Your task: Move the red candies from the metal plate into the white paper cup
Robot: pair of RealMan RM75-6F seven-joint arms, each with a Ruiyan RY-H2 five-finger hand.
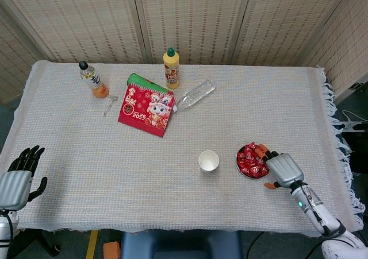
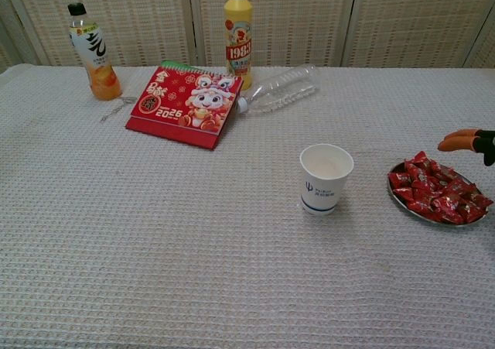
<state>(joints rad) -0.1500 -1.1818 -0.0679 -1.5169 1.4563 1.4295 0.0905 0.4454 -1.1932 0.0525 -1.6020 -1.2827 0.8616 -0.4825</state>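
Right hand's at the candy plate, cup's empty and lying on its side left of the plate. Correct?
Not quite: the white paper cup stands upright, mouth up, as the chest view shows. The rest holds: the right hand is at the metal plate of red candies, and the cup is empty, left of the plate.
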